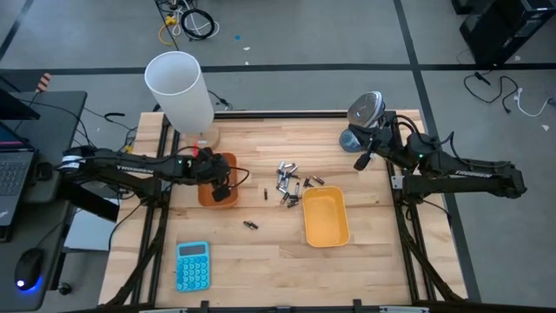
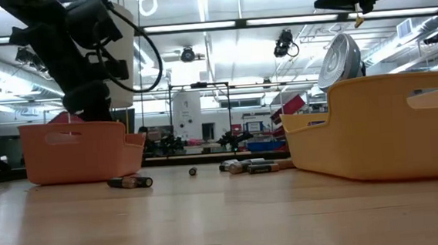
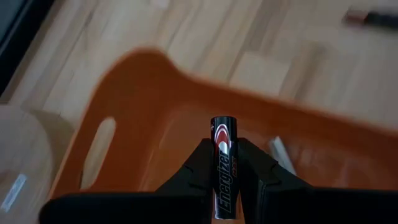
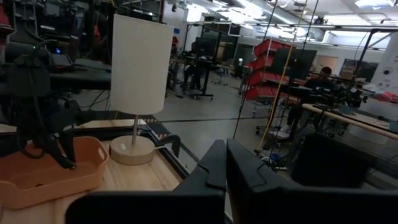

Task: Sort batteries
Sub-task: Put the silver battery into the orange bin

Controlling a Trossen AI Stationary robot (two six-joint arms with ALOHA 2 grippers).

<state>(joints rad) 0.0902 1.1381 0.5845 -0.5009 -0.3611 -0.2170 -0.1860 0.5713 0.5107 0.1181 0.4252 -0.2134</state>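
Black battery (image 3: 223,163) clamped in left gripper (image 1: 221,190), arm stretched across w/ wrist angled down over orange tray (image 1: 228,163). Right gripper (image 1: 361,163) pinched shut, empty, parked near table's far-right corner.

One black battery (image 3: 224,167) with red and silver print is clamped lengthwise in the left gripper (image 3: 225,163), above the orange tray (image 3: 124,106) near the tabletop's left edge. A cluster of silvery and dark batteries (image 1: 290,184) lies jumbled mid-tabletop. Three more lie apart: one (image 1: 265,193) left of the cluster, two (image 1: 250,225) nearer the front edge.
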